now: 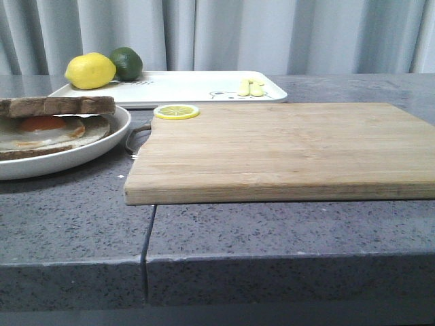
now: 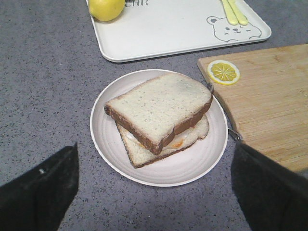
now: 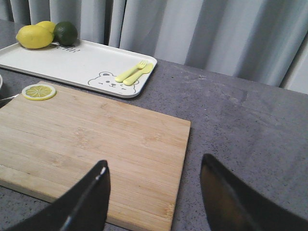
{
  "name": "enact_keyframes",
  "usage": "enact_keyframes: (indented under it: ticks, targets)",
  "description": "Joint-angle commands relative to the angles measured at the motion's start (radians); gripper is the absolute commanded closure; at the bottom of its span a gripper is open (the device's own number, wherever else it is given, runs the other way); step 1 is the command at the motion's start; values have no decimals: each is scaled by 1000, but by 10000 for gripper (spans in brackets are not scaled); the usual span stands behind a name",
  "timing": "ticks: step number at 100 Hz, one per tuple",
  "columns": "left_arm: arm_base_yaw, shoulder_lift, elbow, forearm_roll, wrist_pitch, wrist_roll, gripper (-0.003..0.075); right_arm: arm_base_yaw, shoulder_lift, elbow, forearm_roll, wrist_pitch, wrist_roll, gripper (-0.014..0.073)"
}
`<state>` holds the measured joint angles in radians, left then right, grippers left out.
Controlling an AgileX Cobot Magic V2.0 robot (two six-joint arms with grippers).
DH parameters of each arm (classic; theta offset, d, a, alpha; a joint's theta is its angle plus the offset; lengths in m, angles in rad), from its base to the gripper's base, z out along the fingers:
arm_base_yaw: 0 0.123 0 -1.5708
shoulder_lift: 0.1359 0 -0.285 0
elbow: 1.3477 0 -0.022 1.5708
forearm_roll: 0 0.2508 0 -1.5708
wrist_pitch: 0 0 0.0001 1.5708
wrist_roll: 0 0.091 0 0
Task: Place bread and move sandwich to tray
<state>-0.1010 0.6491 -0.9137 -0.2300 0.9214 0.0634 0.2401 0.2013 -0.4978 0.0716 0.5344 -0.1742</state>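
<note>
A square bread slice (image 2: 159, 108) with pale crumb and brown crust lies on top of the sandwich (image 2: 195, 134), a slice topped with fried egg, in a round white plate (image 2: 192, 166). In the front view the bread (image 1: 58, 105), egg (image 1: 54, 129) and plate (image 1: 88, 153) sit at the left. The white tray (image 1: 197, 88) with a bear drawing lies behind; it also shows in the left wrist view (image 2: 163, 33) and the right wrist view (image 3: 82, 65). My left gripper (image 2: 155, 149) is open and empty, above the plate's near rim. My right gripper (image 3: 155, 160) is open and empty over the cutting board's right end.
A wooden cutting board (image 1: 285, 149) fills the middle, with a lemon slice (image 1: 176, 111) on its far left corner. A lemon (image 1: 90, 70), a lime (image 1: 127, 63) and yellow cutlery (image 1: 250, 87) lie on the tray. Grey curtains hang behind the table.
</note>
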Motion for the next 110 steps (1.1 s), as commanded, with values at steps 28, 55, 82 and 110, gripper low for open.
enact_keyframes:
  ticks: [28, 55, 82, 110]
  targets:
    - [2, 8, -36, -17, -62, 0, 122, -5, 10, -22, -6, -106, 3, 166]
    - [2, 8, -36, -17, -62, 0, 122, -5, 10, -22, -6, -135, 3, 166]
    - [2, 8, -36, -17, -62, 0, 122, -5, 10, -22, -6, -139, 3, 166]
    - [2, 8, -36, -17, -62, 0, 122, -5, 10, -22, -6, -139, 3, 166]
